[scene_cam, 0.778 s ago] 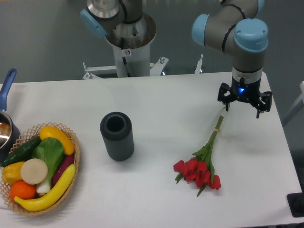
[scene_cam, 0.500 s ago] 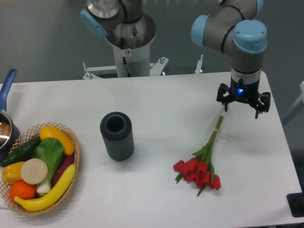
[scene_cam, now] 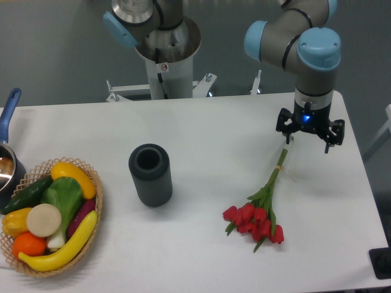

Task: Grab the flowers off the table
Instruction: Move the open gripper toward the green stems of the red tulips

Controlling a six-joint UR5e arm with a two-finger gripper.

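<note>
Since the earlier frames the gripper (scene_cam: 306, 135) has crept a little left and away from the camera; nothing else has shifted. It hangs over the right far part of the table (scene_cam: 208, 128), just beyond the stem tips, its dark fingers (scene_cam: 287, 132) spread apart and clamped on nothing, a blue light glowing on its body. On the white table the arm's grey base column (scene_cam: 166, 52) stands at the far edge with a small red-marked sticker, its writing too small to read. A basket (scene_cam: 93, 190) of fruit and vegetables sits at the near left corner, with a blue-handled pot (scene_cam: 7, 155) just beyond it at the left edge. A dark ribbed vase (scene_cam: 150, 174) stands upright left of centre. The flowers (scene_cam: 259, 213) lie flat on the right side, red heads toward the camera, thin stems running up and right toward the gripper, not touching it.
</note>
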